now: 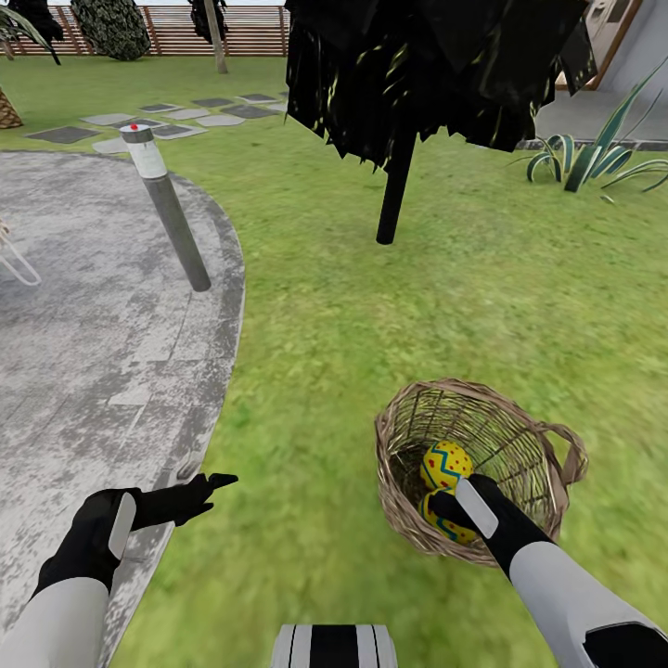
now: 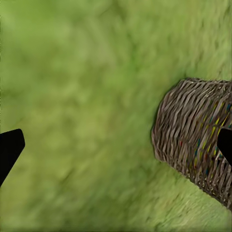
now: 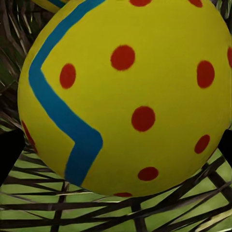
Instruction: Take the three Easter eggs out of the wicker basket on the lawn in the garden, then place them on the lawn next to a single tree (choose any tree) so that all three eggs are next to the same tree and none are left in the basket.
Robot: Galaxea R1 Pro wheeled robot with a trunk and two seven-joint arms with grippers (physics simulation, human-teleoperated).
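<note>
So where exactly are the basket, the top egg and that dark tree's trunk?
wicker basket (image 1: 520, 408): head view, woven back wall near the rim.
top egg (image 1: 446, 464): head view, its yellow painted side.
dark tree trunk (image 1: 395, 190): head view, midway up the trunk.

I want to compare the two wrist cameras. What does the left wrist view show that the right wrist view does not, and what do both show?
Left wrist view: the wicker basket from outside, its woven wall lying on open lawn, with the left gripper's dark fingertips far apart at the picture's edges.

Right wrist view: one Easter egg very close, yellow with red dots and a blue zigzag, resting inside the basket against the dark weave.

Both: basket weave and green grass, seen through the wicker in the right wrist view.
</note>
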